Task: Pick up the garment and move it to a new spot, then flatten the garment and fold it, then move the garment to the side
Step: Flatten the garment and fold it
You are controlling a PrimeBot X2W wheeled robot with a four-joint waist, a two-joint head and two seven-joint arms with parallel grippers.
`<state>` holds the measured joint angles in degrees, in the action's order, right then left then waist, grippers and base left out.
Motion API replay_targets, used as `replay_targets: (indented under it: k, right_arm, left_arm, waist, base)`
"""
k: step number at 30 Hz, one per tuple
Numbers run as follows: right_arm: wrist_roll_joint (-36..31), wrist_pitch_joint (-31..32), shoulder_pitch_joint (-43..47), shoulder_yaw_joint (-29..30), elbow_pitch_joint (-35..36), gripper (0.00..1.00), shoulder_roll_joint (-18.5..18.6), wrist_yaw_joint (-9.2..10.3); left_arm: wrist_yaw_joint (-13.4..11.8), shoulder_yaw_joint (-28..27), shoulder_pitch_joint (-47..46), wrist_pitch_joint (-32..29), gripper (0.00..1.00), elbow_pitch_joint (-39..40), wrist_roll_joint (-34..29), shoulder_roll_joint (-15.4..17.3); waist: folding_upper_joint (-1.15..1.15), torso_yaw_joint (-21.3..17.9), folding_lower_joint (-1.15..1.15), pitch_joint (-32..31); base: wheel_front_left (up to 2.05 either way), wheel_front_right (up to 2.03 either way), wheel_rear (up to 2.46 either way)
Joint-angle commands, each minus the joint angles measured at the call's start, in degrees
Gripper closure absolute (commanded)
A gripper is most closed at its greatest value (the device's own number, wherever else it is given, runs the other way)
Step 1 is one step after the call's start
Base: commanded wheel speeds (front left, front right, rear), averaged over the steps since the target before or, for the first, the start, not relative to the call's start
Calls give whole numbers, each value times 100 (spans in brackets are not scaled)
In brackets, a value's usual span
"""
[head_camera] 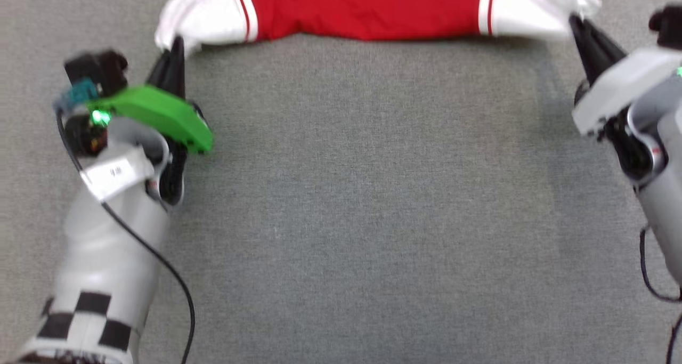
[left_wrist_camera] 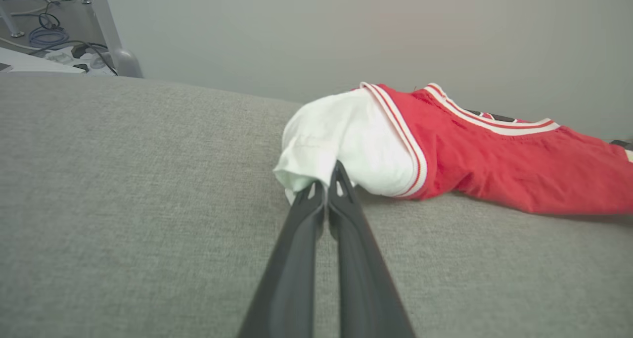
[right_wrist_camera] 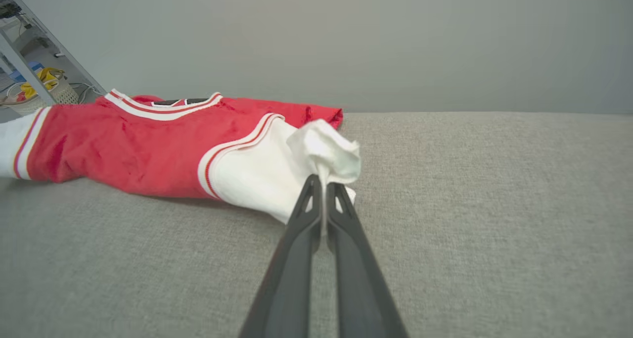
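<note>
The garment [head_camera: 367, 7], a red jersey T-shirt with white sleeves and striped trim, lies stretched across the far edge of the grey surface in the head view, its upper part cut off by the frame. My left gripper [head_camera: 176, 44] is shut on the tip of the left white sleeve [left_wrist_camera: 341, 140]; the left wrist view shows my left gripper [left_wrist_camera: 325, 179] pinching the cloth. My right gripper [head_camera: 575, 23] is shut on the right white sleeve [right_wrist_camera: 277, 174], and cloth bunches above my right gripper [right_wrist_camera: 322, 182]. A sliver of the black numerals [right_wrist_camera: 173, 101] peeks out near the collar trim.
A grey fabric-covered surface [head_camera: 362, 204] spreads wide between both arms. In the left wrist view, a metal leg [left_wrist_camera: 111, 36] and cables [left_wrist_camera: 47, 33] stand beyond the surface's edge. The right wrist view shows a basket with yellow items [right_wrist_camera: 47, 88] at far left.
</note>
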<state>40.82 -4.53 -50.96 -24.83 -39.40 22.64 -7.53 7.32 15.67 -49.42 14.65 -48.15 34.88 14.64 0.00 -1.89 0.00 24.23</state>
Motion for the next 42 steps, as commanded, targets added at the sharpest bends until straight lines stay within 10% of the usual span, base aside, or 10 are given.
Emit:
replay_targets:
  k: [1, 16, 29, 42]
  right_arm:
    - [84, -36, 289, 37, 153, 100, 88, 4]
    - [51, 325, 3474, 1281, 1513, 100, 74, 4]
    - [-898, 1111, 6033, 2874, 2996, 100, -1065, 4]
    - [-1620, 1246, 7006, 3212, 3155, 91, -1754, 4]
  left_arm:
    - [15, -56, 314, 34, 100, 206, 21, 45]
    - [-90, -169, 3171, -18, 100, 1640, -58, 217]
    - [-830, -189, 5321, -4, 100, 2913, -86, 167]
    - [-1202, -193, 6123, 30, 100, 3403, -398, -82]
  waist:
    - [0, 77, 0, -328]
    - [0, 138, 0, -1569]
    - [0, 161, 0, -2237]
    - [0, 292, 0, -2293]
  base:
    - [0, 0, 0]
    - [0, 0, 0]
    - [0, 0, 0]
    - [0, 0, 0]
